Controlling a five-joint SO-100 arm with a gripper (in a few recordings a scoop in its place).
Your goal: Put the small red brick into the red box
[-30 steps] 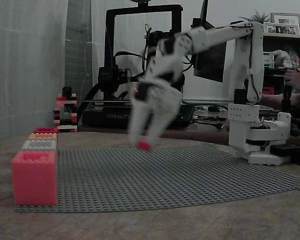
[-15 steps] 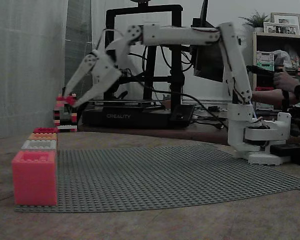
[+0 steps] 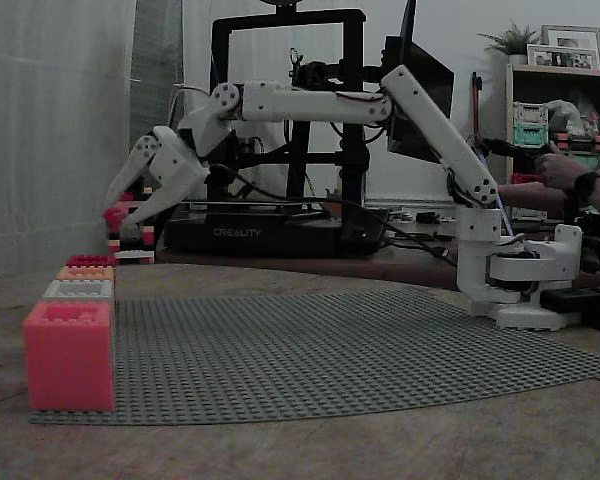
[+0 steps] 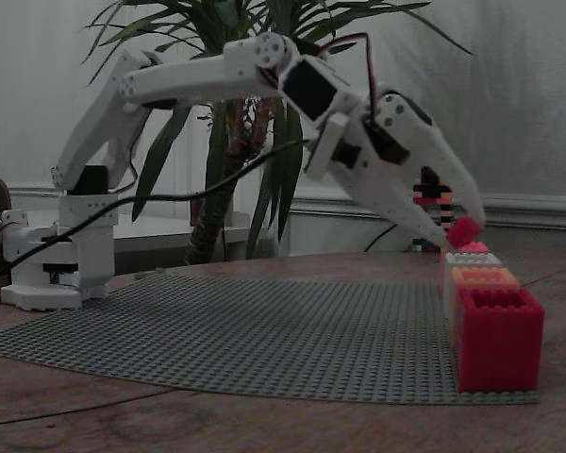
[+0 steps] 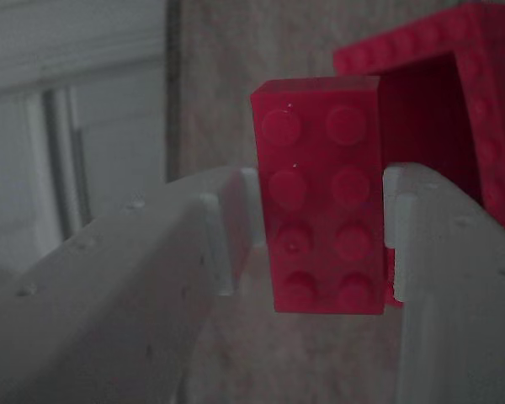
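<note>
In the wrist view we see the small red brick [image 5: 324,194] clamped between the 2 fingers [image 5: 442,252], studs toward the camera, so we can carry it without slipping. Just behind it opens the red box [image 5: 438,109], probably our target. In a fixed view the gripper [image 4: 457,229] hangs above the row of boxes; the white box [image 4: 472,259] and orange box [image 4: 484,276] stand beside it on the grey baseplate [image 4: 264,330].

A grey studded baseplate [image 3: 360,345] covers the counter [image 3: 330,450]. Behind it stand a black 3D printer [image 3: 280,200] and a leafy plant [image 4: 236,113].
</note>
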